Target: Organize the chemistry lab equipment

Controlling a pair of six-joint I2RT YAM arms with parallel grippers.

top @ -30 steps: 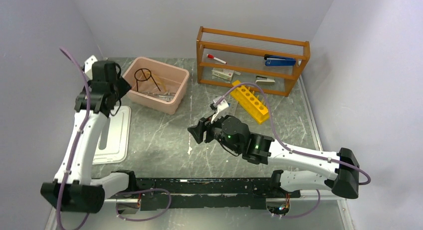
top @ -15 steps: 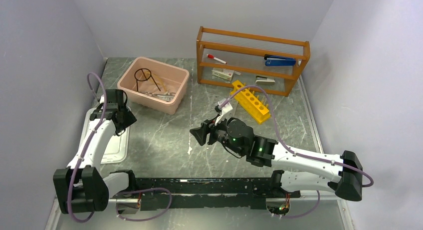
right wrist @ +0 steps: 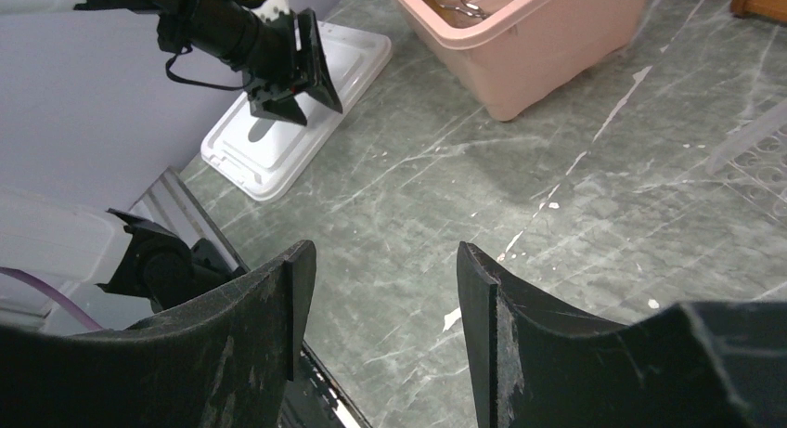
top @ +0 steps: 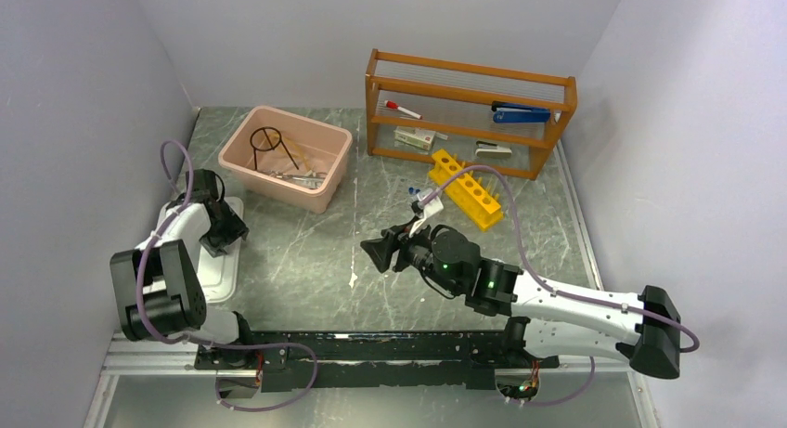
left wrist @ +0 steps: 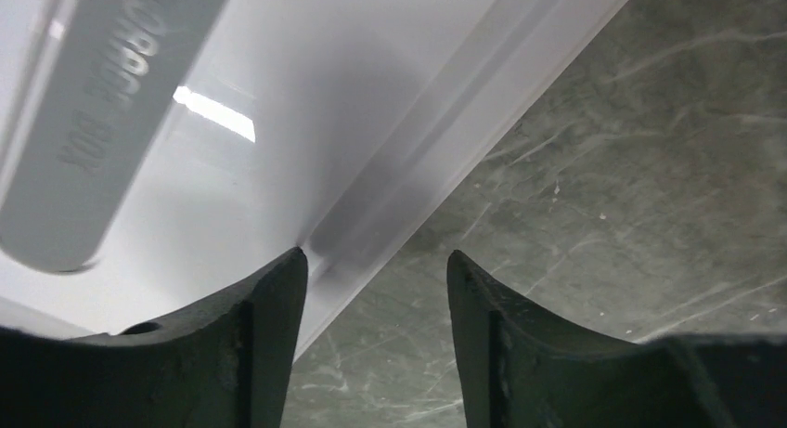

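My left end effector [left wrist: 376,265] was open and held nothing, with one finger over the flat white plastic lid [left wrist: 278,131] and the other over the grey marble tabletop [left wrist: 603,168]. My right end effector [right wrist: 385,261] was also open and empty, above the tabletop. The black wire ring stand [top: 267,140] and the silvery metal tongs [top: 299,177] were inside the pink plastic tub [top: 278,188].

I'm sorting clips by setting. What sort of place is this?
Likely a staged lab bench inside a robot test enclosure: a yellow test-tube rack, a pink bin holding a wire ring stand, and plain walls around the tabletop.
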